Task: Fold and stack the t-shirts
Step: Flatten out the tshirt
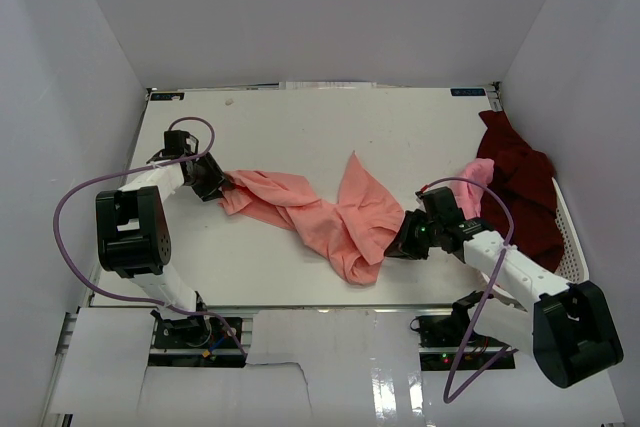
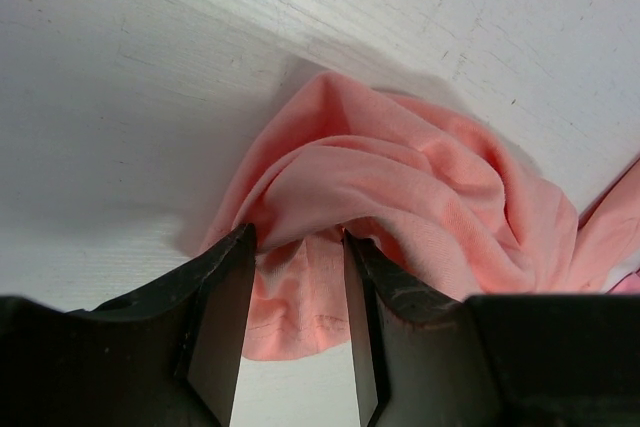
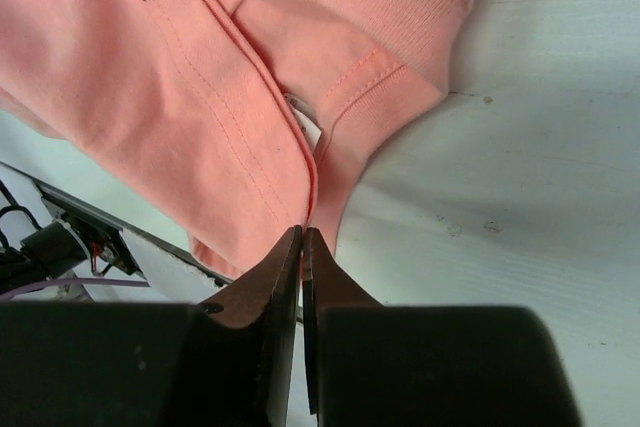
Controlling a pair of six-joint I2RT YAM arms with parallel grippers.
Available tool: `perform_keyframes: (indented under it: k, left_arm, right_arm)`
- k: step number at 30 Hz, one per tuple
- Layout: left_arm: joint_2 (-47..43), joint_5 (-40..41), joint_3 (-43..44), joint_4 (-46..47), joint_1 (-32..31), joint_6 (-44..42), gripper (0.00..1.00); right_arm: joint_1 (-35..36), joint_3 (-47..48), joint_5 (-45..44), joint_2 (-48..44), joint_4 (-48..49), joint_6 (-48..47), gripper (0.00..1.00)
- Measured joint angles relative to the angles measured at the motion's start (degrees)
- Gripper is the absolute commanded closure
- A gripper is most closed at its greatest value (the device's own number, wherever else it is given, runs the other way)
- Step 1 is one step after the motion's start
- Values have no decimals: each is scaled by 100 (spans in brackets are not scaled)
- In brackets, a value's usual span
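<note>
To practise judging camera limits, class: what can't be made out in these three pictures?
Top view: lighter pink t-shirt, mostly hidden by the right arm.
Top view: maroon t-shirt, lower edge behind that arm.
Right wrist view: salmon-pink t-shirt, cut off by frame edges.
Left wrist view: same shirt, partly behind the fingers.

Top cam overhead, wrist cams close, sharing shirt (image 1: 300, 212)

Readable text: none.
Small dark sticker (image 1: 467, 92) on white bench (image 1: 400, 137), far beyond right hand (image 1: 392, 247): illegible.
</note>
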State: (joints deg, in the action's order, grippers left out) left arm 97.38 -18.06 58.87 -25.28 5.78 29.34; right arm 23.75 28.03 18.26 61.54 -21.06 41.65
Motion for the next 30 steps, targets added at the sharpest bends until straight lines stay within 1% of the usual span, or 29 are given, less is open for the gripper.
perform_keyframes:
  k: [9,12,15,16,19,20,23,25,27,29,30]
  left_arm:
    - [0,0,0,0,-31,-20,49]
    - [0,0,2,-26,-63,-46,46]
    - [0,4,44,-142,-107,-90,37]
    - [0,4,83,-197,-118,-101,32]
    - [-28,31,247,-334,-149,-140,29]
    - [-50,37,310,-376,-151,-153,26]
    - [-118,61,474,-472,-151,-186,21]
    - [-160,85,566,-516,-151,-205,19]
    - [-162,116,667,-592,-151,-229,16]
    - [-162,138,767,-678,-151,-258,15]
    - [-164,142,822,-715,-151,-273,14]
  right_arm:
    - [0,66,98,210,105,-31,92]
    - [0,343,85,393,48,-195,92]
    - [0,1038,-7,728,-42,-533,92]
    - [0,1346,-31,870,-74,-684,92]
    - [0,2441,-59,1436,-157,-1152,92]
    - [0,2813,-48,1652,-186,-1292,92]
    - [0,4002,13,2363,-186,-1733,92]
    - [0,4793,177,2844,-212,-1989,92]
    - [0,5521,520,3265,-186,-2208,92]
    - [-2,5845,927,3425,-26,-2337,92]
    - [-4,5851,1123,3423,57,-2391,92]
